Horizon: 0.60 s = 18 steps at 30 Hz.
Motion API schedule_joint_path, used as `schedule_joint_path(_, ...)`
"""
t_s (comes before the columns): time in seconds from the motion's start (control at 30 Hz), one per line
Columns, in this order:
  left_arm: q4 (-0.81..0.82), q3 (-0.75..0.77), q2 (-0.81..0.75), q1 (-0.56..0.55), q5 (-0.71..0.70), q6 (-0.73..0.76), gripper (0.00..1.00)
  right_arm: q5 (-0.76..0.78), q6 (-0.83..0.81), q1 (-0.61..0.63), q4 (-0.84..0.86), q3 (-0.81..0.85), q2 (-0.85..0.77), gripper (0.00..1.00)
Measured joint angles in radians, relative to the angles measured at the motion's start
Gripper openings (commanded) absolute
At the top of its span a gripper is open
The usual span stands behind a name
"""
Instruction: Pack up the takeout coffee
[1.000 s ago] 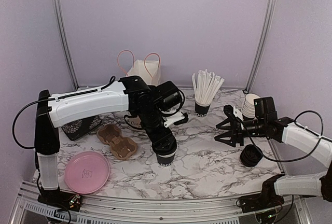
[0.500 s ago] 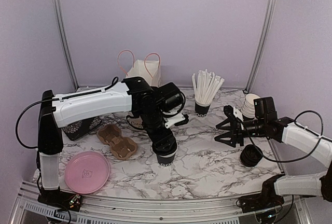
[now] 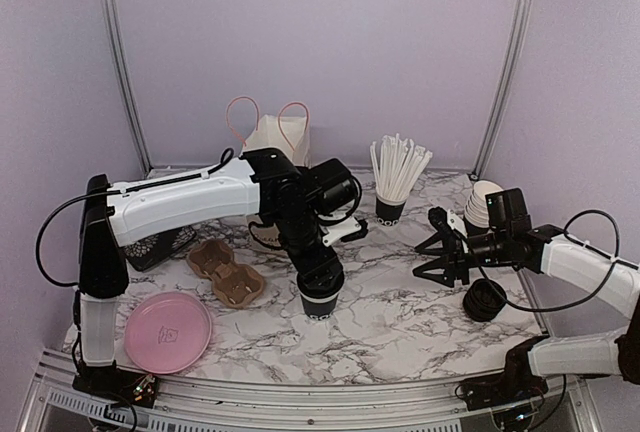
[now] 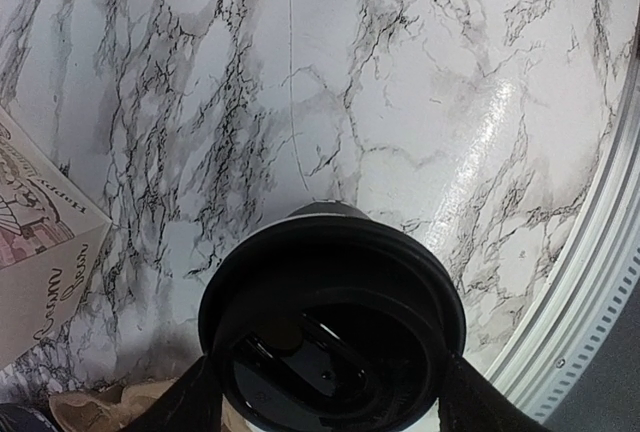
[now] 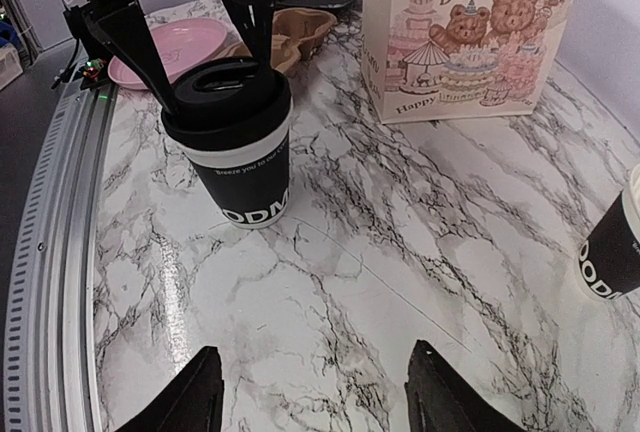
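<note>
Takeout coffee (image 3: 320,304) upright on the marble surface (image 3: 400,324), front centre, left tool (image 3: 322,282) straddling its lid, seemingly clamped on the rim, right tool (image 3: 420,258) spread wide, empty, hovering well apart.

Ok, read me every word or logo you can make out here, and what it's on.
"Cream Bear": top of the bag.
"Happy": lower on the bag, the rest too small to read.
"ODM": low on the cup, its start hidden; the fine line above is too blurred.
"ODM": second cup, at the right edge, cut off.
Plate: a small mark, unreadable.
</note>
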Motion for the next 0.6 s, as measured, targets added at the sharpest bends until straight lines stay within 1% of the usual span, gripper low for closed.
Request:
schedule_joint_path(0.1, 0.000, 0.004, 0.001, 0.000, 0.004, 0.000, 0.68, 0.000, -0.003, 0.000, -0.003, 0.000, 0.000, 0.61)
schedule_joint_path(0.37, 0.000, 0.006, 0.004, 0.000, 0.005, -0.001, 0.66, 0.000, -0.009, 0.000, -0.008, 0.000, 0.000, 0.61)
schedule_joint_path(0.6, -0.019, 0.008, 0.004, -0.002, -0.017, -0.002, 0.66, 0.000, -0.009, 0.000, -0.008, 0.000, 0.000, 0.61)
